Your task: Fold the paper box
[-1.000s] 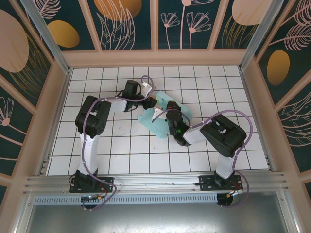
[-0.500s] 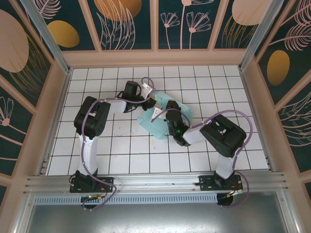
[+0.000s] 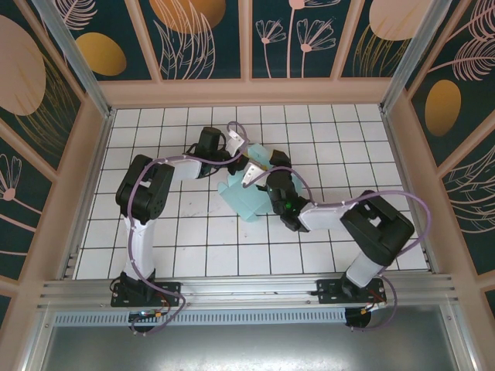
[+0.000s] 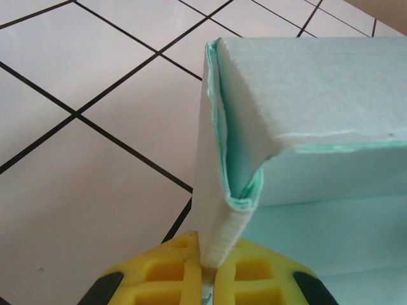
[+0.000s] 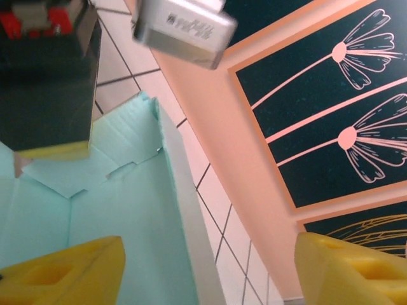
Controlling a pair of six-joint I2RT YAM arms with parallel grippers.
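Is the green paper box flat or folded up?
Partly folded: the paper box has one wall folded up, pinched in the left pincer.

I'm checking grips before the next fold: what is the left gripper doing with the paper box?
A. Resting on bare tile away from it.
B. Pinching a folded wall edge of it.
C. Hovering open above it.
B: in the left wrist view the left gripper is shut on the doubled edge of the paper box, whose wall stands up from the tiled table.

The left arm [image 3: 141,202] and right arm [image 3: 377,232] are black and white, trailed by purple cables [image 3: 418,202]. Yellow fingers [image 4: 159,276] with moulded hollows tip each.
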